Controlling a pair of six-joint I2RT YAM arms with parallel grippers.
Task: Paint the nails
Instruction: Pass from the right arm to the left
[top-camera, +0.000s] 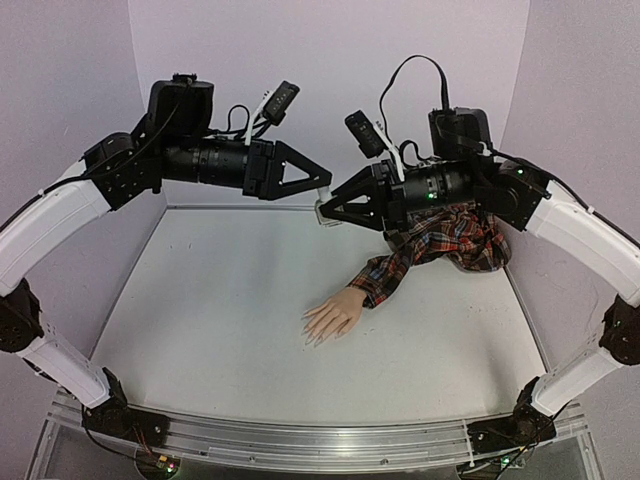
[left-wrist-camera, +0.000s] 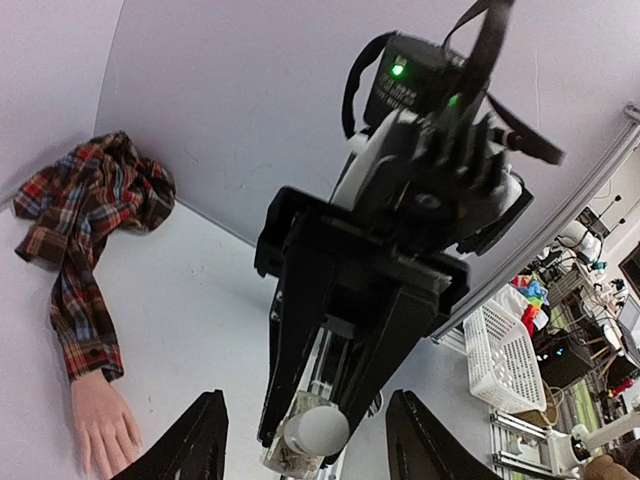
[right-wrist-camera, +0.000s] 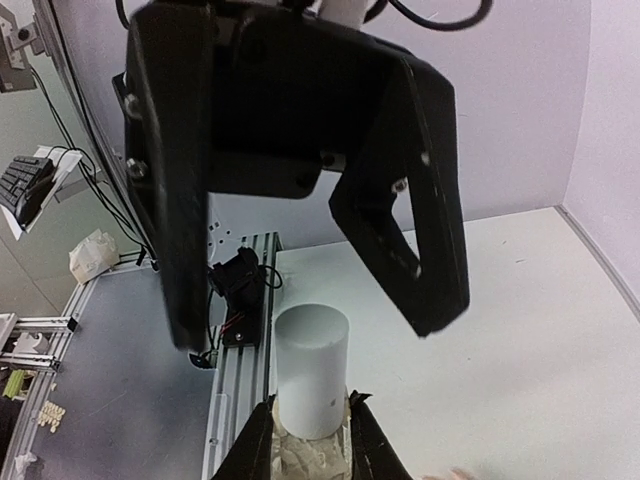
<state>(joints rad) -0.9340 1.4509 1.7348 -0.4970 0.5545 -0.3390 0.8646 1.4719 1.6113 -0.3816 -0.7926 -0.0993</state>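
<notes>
The R fingers (right-wrist-camera: 262, 445) are clamping tight on a small clear bottle (right-wrist-camera: 300, 458) w/ a white cylindrical cap (right-wrist-camera: 312, 370), holding it in mid-air over the back of the white counter (top-camera: 220, 330). The L fingers (left-wrist-camera: 190, 445) are standing apart and gripping nothing. One is sitting on each side of the cap, w/ a gap showing on both sides, so they are bracketing it w/o touching.

The pale nails (top-camera: 312, 337) are sitting on the fingertips of a skin-coloured mannequin hand (top-camera: 335, 315), which is lying flat on the counter approx at its middle, a bit R of centre. Its fingertips are pointing toward the L near side. That hand is lying well apart from both sets of fingers, lower down and nearer the arm bases than the bottle. A red plaid shirt sleeve (top-camera: 400, 265) is running from its wrist to the back R corner, passing under the R arm.

The nails are looking too small in every view to say whether any are carrying colour.
</notes>
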